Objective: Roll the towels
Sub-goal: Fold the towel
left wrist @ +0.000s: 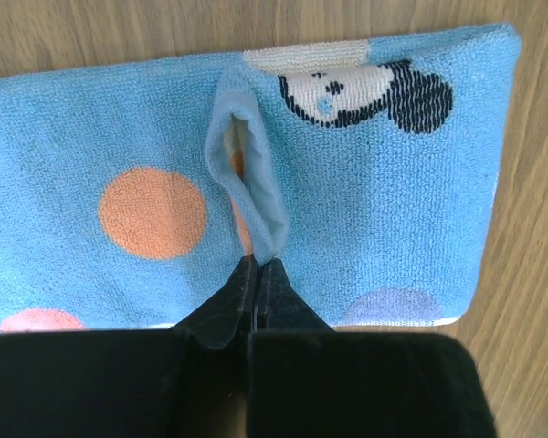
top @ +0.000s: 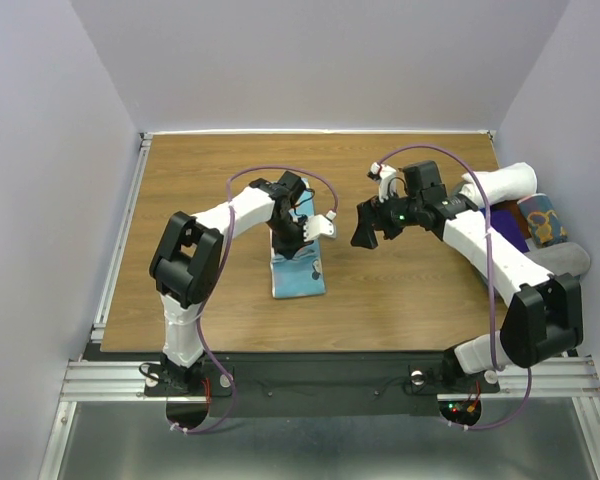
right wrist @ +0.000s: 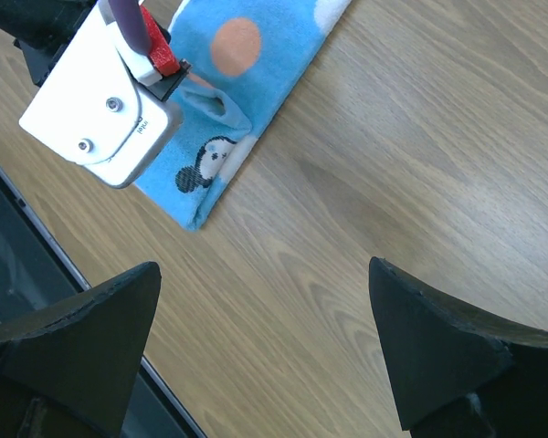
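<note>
**A:** Where is the blue towel (top: 300, 278)?

**B:** Flat on the table (top: 200, 180), a little left of centre, directly under the left claw (top: 300, 243). Its long axis runs from the near edge toward the far wall, slightly tilted.

**A:** And that claw?

**B:** Clenched. The left wrist view shows its fingers (left wrist: 230, 306) pressed together on a raised pleat (left wrist: 247, 173) of the blue cloth. The pleat's ridge runs across the towel's short width, with the mouse print (left wrist: 365, 91) off to one side.

**A:** Which arm is nearer?

**B:** The left, since it is touching the cloth. The right claw (top: 364, 228) hangs to the towel's right, apart from it and over bare wood. It is spread wide with nothing in it.

**A:** Poses?

**B:** The left arm reaches forward with its elbow bent and its wrist tipped down onto the cloth. The right arm stretches inward from the right side, and its claw faces the towel.

**A:** So, the roll?

**B:** I'd judge it has to travel along that long axis, starting from the pleat. Several other towels (top: 542, 222), one of them teal and mustard, appear already rolled at the table's right edge.
</note>
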### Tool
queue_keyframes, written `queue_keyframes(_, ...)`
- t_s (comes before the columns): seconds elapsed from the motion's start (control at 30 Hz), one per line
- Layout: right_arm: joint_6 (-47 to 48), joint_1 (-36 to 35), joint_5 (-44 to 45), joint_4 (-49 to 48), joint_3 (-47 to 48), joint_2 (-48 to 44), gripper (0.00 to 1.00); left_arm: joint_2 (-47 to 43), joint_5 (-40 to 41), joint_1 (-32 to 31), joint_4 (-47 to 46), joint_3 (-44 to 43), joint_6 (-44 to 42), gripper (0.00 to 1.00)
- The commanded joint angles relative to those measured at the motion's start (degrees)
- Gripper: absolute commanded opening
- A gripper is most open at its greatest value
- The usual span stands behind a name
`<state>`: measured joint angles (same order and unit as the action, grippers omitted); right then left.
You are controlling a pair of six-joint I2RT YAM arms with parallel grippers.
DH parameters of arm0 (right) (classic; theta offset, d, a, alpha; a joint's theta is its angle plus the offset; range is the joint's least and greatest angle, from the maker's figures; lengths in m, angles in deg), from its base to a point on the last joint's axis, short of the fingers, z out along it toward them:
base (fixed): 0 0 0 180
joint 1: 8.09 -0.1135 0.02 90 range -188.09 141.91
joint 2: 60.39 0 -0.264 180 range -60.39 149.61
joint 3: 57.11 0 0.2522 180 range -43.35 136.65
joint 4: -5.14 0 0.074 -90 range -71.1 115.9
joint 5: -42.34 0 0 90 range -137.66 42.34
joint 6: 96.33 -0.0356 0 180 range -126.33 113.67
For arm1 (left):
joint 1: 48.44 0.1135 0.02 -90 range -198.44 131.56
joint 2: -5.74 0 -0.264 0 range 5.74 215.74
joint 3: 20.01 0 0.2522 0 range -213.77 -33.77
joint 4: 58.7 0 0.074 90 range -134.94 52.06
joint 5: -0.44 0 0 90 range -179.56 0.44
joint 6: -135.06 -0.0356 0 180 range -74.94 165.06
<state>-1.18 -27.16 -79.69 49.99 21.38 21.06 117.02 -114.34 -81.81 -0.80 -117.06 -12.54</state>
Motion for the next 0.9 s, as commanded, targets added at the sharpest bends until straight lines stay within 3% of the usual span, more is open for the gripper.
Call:
queue_keyframes(0.0, 0.6, 0.5, -1.8, -1.0, -0.2, 1.0, 1.0, 0.0, 0.8, 0.1, 1.0, -2.5, -1.0, 0.06)
queue_keyframes(0.03, 0.6, 0.5, -2.0, -1.0, -0.1, 1.0, 1.0, 0.0, 1.1, 0.2, 0.6, -2.4, -0.8, 0.16)
queue_keyframes(0.13, 0.2, 0.5, -2.6, -1.0, -0.3, 1.1, 1.0, -1.1, 1.9, 0.8, 0.0, -2.9, 0.0, 0.26)
queue_keyframes(0.43, -0.1, 0.5, -3.8, -1.1, -0.6, 3.2, 0.98, -2.9, 1.0, 1.7, 1.9, -9.4, 1.2, 0.42)
queue_keyframes(0.5, -0.1, 0.5, -5.2, -1.1, -0.2, 4.2, 0.92, -4.7, 0.2, 2.9, 1.9, -9.3, 2.0, 0.45)
queue_keyframes(0.67, -1.4, 0.5, -11.7, -1.2, 1.0, 7.5, 0.52, -16.8, -2.9, 4.9, -4.0, -1.6, 3.9, 0.46)
queue_keyframes(0.77, -2.4, 0.0, -18.2, -1.9, 2.2, 10.3, 0.45, -27.4, -2.3, 4.9, -11.2, 12.1, 4.3, 0.47)
queue_keyframes(0.87, -3.4, -3.3, -20.4, -3.1, 4.7, 14.3, 0.44, -35.1, -2.0, 4.9, -15.2, 20.5, 5.0, 0.51)
